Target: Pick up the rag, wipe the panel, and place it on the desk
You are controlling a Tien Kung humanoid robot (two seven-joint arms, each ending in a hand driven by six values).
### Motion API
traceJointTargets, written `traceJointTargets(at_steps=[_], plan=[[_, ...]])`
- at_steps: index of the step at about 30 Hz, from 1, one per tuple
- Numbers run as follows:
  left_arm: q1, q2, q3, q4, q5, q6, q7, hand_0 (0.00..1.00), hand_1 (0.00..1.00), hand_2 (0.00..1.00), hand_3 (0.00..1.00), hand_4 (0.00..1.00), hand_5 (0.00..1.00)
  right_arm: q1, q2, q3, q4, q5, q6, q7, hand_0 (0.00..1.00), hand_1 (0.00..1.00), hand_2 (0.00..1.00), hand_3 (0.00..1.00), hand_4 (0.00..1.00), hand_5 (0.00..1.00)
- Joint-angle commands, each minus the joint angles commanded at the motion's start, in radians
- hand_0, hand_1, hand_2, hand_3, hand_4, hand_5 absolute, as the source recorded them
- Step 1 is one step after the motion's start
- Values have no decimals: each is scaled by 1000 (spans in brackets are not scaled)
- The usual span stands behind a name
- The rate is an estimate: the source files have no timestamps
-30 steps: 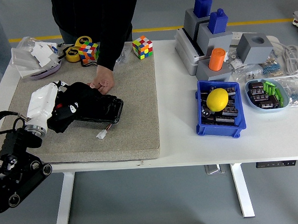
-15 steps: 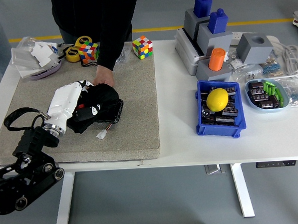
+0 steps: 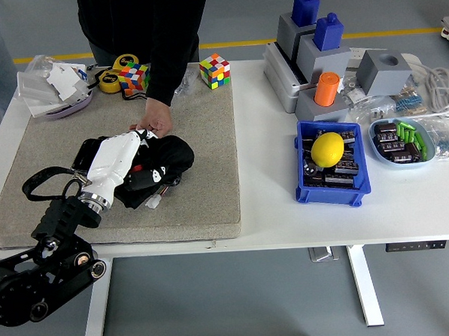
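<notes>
Clamping the rag (image 3: 166,157), the left robot hand (image 3: 122,154) has wiped rightward across the panel (image 3: 84,153).

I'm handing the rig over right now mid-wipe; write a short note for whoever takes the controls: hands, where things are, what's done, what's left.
Left hand: on the black rag, pressing it on the panel over the grey mat; finger grip unclear from above.
Right hand: out of view.
A person's hand rests at the panel's far edge, seemingly steadying it.
Done: rag picked up; it has swept from the panel's left end to its right in the last second.
Left: finish wiping, then set the rag down on the white table. Mind the person's hand.
</notes>
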Motion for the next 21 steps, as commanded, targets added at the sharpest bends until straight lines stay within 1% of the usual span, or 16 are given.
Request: traceJointTargets(at_steps=[5,14,21], plan=[[-3,-4,-2,2,-7,3,-4,201,139,432,635,539,81,-1,0,-1,1,0,0,0,723,634,675,639,998,638],[0,-5,-20,38,-14,3,-8,205,138,431,634,540,86,-3,-1,0,3,-3,1,-1,722,633,675,639,998,638],[5,0,-34,59,-17,3,-11,204,137,434,634,540,87,-3,0,3,4,-7,0,-3,723,634,675,639,998,639]])
